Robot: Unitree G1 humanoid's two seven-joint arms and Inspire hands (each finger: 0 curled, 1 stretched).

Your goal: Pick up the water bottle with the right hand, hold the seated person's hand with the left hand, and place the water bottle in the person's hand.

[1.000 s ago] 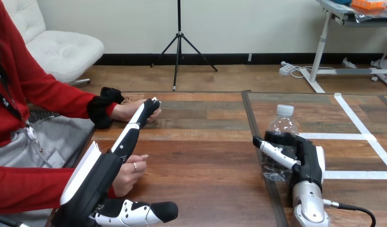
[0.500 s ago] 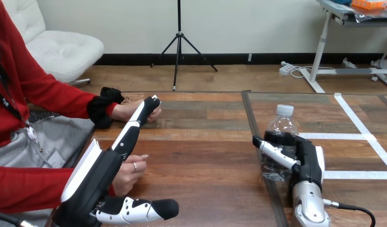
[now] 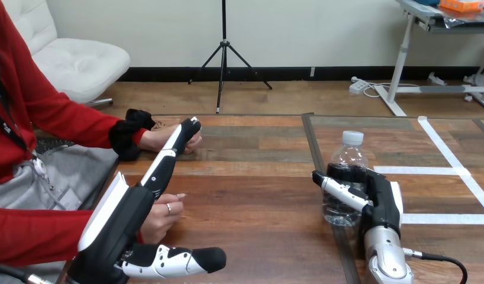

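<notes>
1. Bottle (image 3: 348,155): clear plastic with a white cap, upright on the bench (image 3: 251,195), right of centre, on the seam where the wood planks meet the glossy panel.
2. Right hand (image 3: 383,198): comes in from the lower right and is closed on the bottle. Its dark fingers (image 3: 345,172) wrap the far side at mid-height and the thumb crosses the near side lower down. Cannot tell whether the bottle's base rests on the bench or is just off it.
3. White tape lines (image 3: 447,171) run across the panel just right of the bottle.
4. Left hand (image 3: 130,216): well apart from the bottle, at the bench's left. Its fingers (image 3: 165,160) are straight and stretched away from the robot, and the thumb juts out to the right, low down.
5. Person's far hand (image 3: 160,139): lies on the bench. The left fingertips are well above it, not curled round it.
6. Person's near hand (image 3: 163,216): loosely curled, below the left hand, seen between its fingers and thumb.
</notes>
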